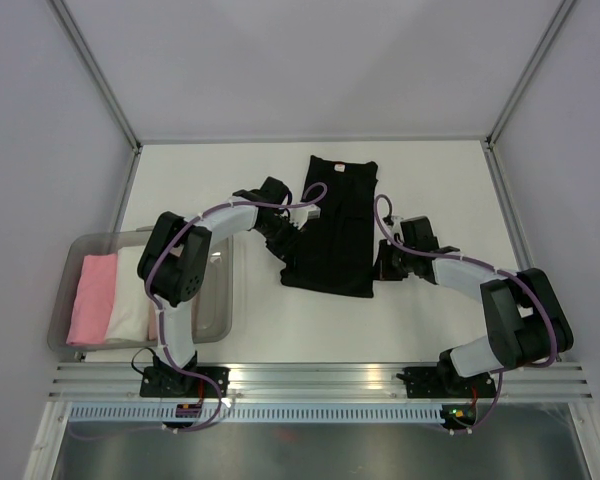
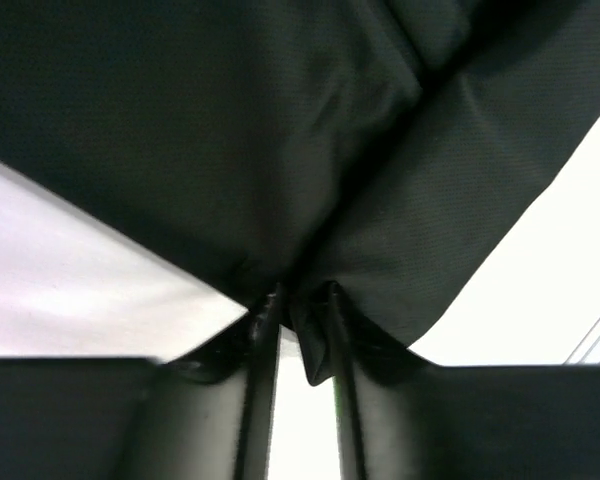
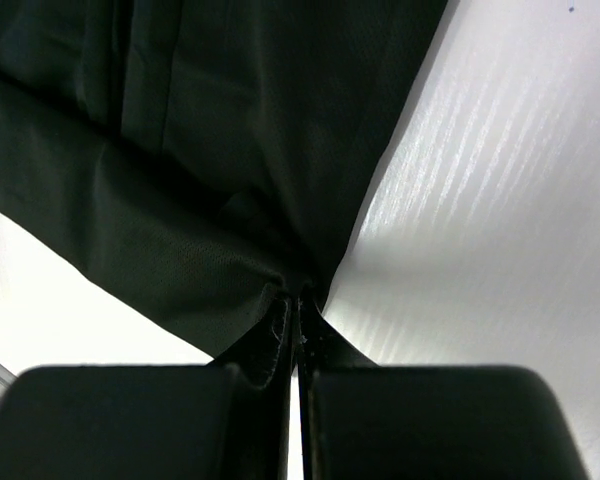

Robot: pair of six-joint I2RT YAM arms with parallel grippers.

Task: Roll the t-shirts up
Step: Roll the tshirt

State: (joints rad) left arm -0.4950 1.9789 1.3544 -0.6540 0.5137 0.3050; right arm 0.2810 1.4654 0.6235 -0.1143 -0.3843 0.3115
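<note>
- Pale panels wall a white counter (image 1: 430, 320). At its left a clear bin (image 1: 223, 262) holds a pink roll (image 1: 92, 298) and a white roll (image 1: 130, 295) (finished ones, I judge).
- Step in hand, as I read it: both sides of the black shirt (image 1: 335, 225) are gripped toward its near end, ready to start the roll toward the far neck end.
- Left claw (image 2: 302, 300): it pinches a tuck of cloth between nearly closed fingers. It should lift only a little, so the strip stays flat.
- Right claw (image 3: 295, 300): its fingers are pressed together, and the cloth gathers to a point at their tips (a thin bite; how much is inside I cannot tell). A gentle pull would avoid slipping off.
- Both should turn the edge over together and at the same pace, or the roll will likely come out as a cone.
- Left side: the shirt's left edge runs into the left claw, with dark cloth spreading up and away from the fingers.
- Middle: the shirt lies flat mid-counter as a long folded strip between the two claws, well apart from the bin.
- Right side: the right edge meets the right claw close to the near corner, with bare counter just beside it.
</note>
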